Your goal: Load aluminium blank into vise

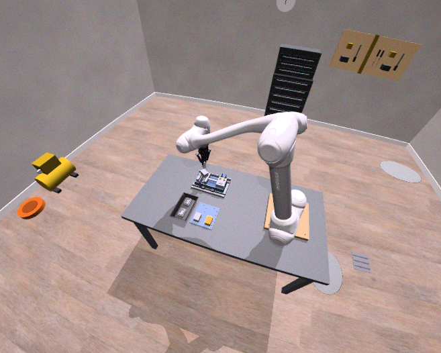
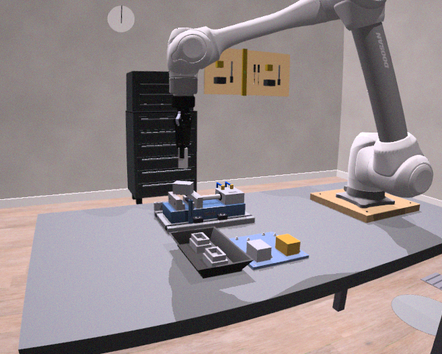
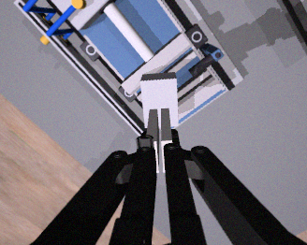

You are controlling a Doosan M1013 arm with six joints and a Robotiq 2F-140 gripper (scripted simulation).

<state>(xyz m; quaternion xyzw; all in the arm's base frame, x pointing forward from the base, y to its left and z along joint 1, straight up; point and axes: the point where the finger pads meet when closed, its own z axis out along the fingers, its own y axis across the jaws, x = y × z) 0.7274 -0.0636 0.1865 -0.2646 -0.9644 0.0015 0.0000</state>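
The aluminium blank (image 1: 203,172) (image 2: 182,186) (image 3: 159,95) sits high and askew across the jaws of the vise (image 1: 213,188) (image 2: 204,213) (image 3: 100,47), apparently tipped, not down on the bars. The gripper (image 1: 203,164) (image 2: 182,167) (image 3: 160,121) is poised above with its fingers all but together, nothing gripped. In the wrist view, the blank lies at twelve o'clock from the fingertips, the work stop (image 2: 190,203) (image 3: 203,66) towards two o'clock from the blank. The fingers should be spread wide before any descent, and the wrist aligned with the blank's sides. A level, squared hold should then be secured before lowering; a push from above could wedge it.
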